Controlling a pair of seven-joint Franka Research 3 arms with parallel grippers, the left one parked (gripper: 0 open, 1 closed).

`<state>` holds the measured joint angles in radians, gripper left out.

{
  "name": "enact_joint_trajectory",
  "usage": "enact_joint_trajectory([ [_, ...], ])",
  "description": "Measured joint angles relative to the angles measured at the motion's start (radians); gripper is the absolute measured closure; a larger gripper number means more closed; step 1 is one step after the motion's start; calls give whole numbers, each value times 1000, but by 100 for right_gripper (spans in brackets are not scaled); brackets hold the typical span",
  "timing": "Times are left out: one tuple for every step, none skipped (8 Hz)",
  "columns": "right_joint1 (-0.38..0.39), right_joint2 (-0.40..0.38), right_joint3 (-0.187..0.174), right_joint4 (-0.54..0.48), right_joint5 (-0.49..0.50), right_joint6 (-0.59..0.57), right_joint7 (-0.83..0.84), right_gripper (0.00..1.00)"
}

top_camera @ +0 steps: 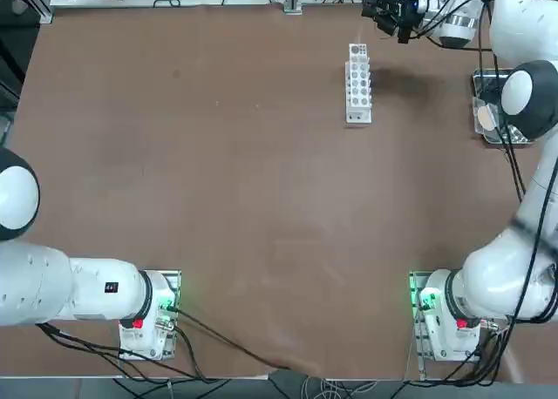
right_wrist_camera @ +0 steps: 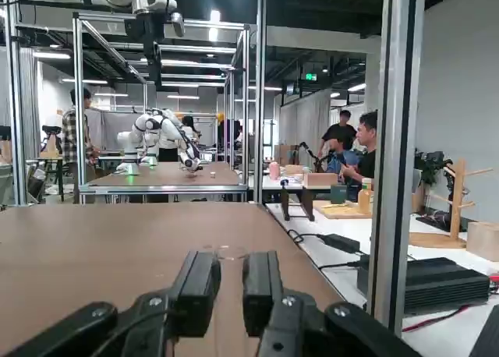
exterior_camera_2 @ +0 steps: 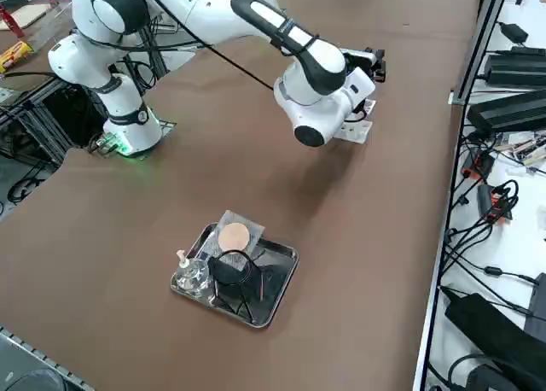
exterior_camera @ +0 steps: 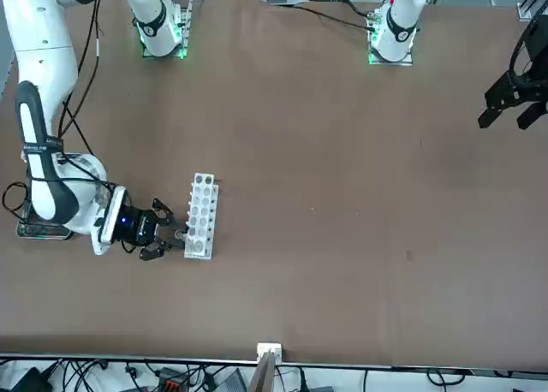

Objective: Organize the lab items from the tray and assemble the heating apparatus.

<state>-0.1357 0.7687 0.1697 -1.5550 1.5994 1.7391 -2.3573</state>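
Right gripper fingers — narrow gap, pinching a slim clear tube — beside the white rack.

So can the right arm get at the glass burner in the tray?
Likely yes: the right gripper is over by the white rack, and the burner sits uncovered at the tray's edge.

From overhead my own arm covers most of the tray, and only a strip of rim and a bit of the tan mesh centre peek out. In the side view my wrist hides most of the white rack. Whether my pincer grips a clear tube I cannot tell; its pads stand close together.
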Motion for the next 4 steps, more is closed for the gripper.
enact_joint_trajectory([
  [0, 0, 0, -5, 0, 1, -4, 77],
  [0, 0, 0, -8, 0, 1, -5, 77],
  [0, 0, 0, -10, 0, 1, -5, 77],
  [0, 0, 0, -14, 0, 2, -7, 77],
])
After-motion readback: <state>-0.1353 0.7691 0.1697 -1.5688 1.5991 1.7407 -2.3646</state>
